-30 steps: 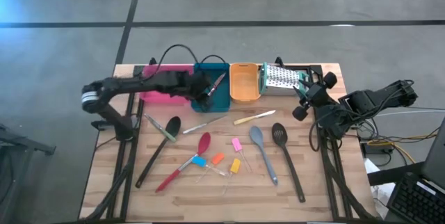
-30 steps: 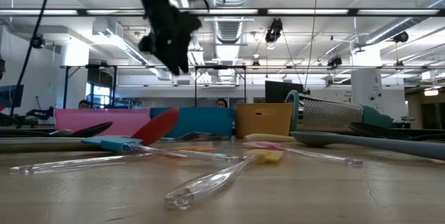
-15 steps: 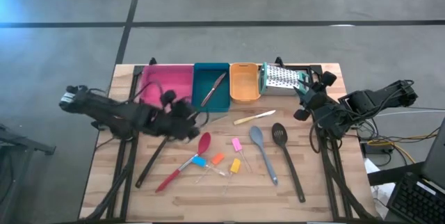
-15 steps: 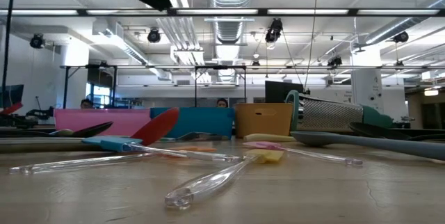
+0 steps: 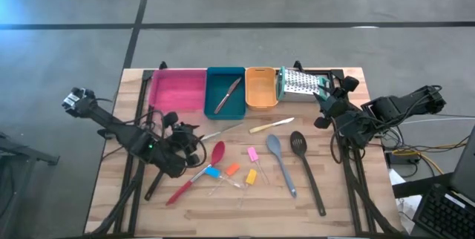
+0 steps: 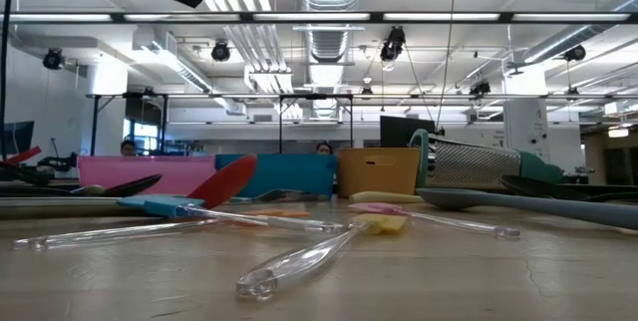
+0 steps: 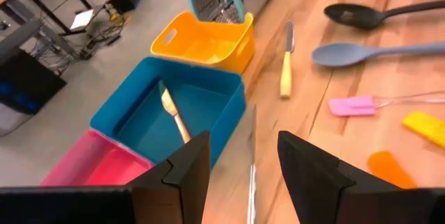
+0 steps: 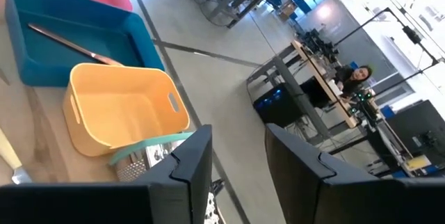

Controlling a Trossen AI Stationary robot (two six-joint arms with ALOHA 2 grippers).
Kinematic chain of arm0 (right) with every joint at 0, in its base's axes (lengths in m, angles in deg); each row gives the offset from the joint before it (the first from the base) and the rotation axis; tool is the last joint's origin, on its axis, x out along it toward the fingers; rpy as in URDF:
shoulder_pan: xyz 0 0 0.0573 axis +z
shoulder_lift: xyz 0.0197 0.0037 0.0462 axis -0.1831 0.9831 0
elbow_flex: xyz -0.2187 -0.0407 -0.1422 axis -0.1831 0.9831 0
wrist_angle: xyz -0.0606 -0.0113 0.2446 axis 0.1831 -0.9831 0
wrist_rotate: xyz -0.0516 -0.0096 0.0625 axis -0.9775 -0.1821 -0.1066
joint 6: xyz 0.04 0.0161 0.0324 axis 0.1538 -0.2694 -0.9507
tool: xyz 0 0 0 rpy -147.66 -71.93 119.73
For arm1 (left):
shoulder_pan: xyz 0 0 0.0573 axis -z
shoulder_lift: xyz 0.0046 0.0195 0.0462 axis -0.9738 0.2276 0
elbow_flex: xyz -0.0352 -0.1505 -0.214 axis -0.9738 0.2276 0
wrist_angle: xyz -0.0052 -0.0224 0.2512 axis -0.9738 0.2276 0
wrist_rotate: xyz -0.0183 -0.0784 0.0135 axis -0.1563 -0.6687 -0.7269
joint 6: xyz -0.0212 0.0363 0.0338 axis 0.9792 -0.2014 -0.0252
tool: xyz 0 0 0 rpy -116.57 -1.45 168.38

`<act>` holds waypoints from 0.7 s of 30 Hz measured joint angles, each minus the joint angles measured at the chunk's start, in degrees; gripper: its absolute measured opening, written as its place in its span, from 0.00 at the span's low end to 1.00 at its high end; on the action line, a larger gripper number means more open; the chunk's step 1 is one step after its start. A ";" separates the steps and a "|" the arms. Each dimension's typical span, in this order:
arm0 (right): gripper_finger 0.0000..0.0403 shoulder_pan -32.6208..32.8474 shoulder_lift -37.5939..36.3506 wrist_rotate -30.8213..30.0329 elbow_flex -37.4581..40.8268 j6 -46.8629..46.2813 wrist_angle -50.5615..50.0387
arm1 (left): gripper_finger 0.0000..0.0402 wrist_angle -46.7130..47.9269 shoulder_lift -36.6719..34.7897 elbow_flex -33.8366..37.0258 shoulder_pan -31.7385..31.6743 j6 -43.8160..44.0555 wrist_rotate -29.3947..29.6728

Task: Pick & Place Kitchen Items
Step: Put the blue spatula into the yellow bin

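My left gripper (image 5: 191,139) hovers open over the table's left part, above the black ladle (image 5: 159,176) and near a thin silver knife (image 7: 252,156), holding nothing. A wood-handled knife (image 7: 174,113) lies flat in the teal tray (image 5: 225,110). On the table lie a red spoon (image 5: 200,168), a grey-blue spoon (image 5: 280,163), a black slotted turner (image 5: 306,171), a yellow-handled knife (image 5: 271,125), and small pink (image 5: 253,154), orange (image 5: 233,169), yellow (image 5: 251,177) and blue (image 5: 213,172) pieces. My right gripper (image 5: 326,104) waits open beside the grater (image 5: 300,83).
A pink tray (image 5: 178,89), the teal tray and an orange tray (image 5: 260,87) stand in a row along the table's far edge, with the grater to their right. Bare wood lies along the near edge. People sit at desks in the room beyond.
My left gripper has drawn back from over the teal tray toward the table's left and near side, turning as it went, and now hovers over the ladle. The wood-handled knife stays in the teal tray.
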 joint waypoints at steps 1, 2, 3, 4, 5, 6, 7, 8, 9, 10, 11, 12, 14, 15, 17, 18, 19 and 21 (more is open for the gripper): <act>0.32 0.00 0.00 0.00 0.00 0.19 0.00 | 0.43 1.13 -0.03 0.00 -0.01 0.78 0.00; 0.33 -0.01 0.00 0.00 0.00 0.25 -0.01 | 0.43 2.60 -0.05 0.00 -0.01 1.89 -0.04; 0.33 0.00 0.00 0.00 0.00 0.18 0.00 | 0.43 4.19 -0.09 0.02 -0.01 3.35 -0.06; 0.33 -0.01 0.00 0.00 0.00 -0.04 -0.01 | 0.43 5.81 -0.11 0.00 -0.01 4.98 -0.04; 0.33 0.01 0.00 0.00 0.00 -0.19 0.00 | 0.43 7.55 -0.11 0.00 -0.01 6.95 -0.05; 0.33 -0.01 0.00 0.00 0.00 -0.25 -0.01 | 0.43 9.13 -0.11 0.00 -0.01 9.09 -0.09; 0.32 -0.01 0.00 0.00 0.00 0.02 0.01 | 0.43 10.64 -0.11 0.00 -0.01 11.11 -0.12; 0.32 0.00 0.00 0.00 0.00 0.23 -0.01 | 0.43 12.00 -0.11 0.00 -0.01 12.86 -0.12; 0.31 0.00 0.00 0.00 0.00 0.29 0.01 | 0.43 13.08 -0.11 0.00 -0.01 14.22 -0.14; 0.31 0.01 0.00 0.00 0.00 0.16 -0.01 | 0.43 13.94 -0.11 0.03 -0.01 15.35 -0.13; 0.31 0.00 0.00 0.00 0.00 -0.04 -0.01 | 0.43 14.31 -0.11 0.13 -0.01 16.29 -0.15; 0.30 0.01 0.00 0.00 0.00 -0.03 0.00 | 0.43 14.32 -0.11 0.43 -0.01 16.72 -0.13; 0.30 0.01 0.00 0.00 0.02 0.15 0.00 | 0.43 14.52 -0.11 1.27 -0.01 16.81 -0.17; 0.29 -0.01 0.00 0.00 0.02 0.25 -0.01 | 0.43 14.47 -0.11 1.82 -0.01 16.83 -0.32; 0.29 -0.01 0.00 0.00 0.02 0.11 -0.01 | 0.43 14.48 -0.11 2.90 -0.01 17.47 -1.08; 0.28 0.00 0.00 0.00 0.02 -0.06 0.01 | 0.43 14.44 -0.11 3.44 -0.01 18.06 -1.51; 0.28 0.01 0.00 0.00 0.02 -0.02 0.01 | 0.43 14.43 -0.11 3.96 -0.01 18.72 -1.67; 0.28 0.00 0.00 0.00 0.02 0.22 0.00 | 0.43 14.24 -0.11 4.84 -0.01 20.27 -1.86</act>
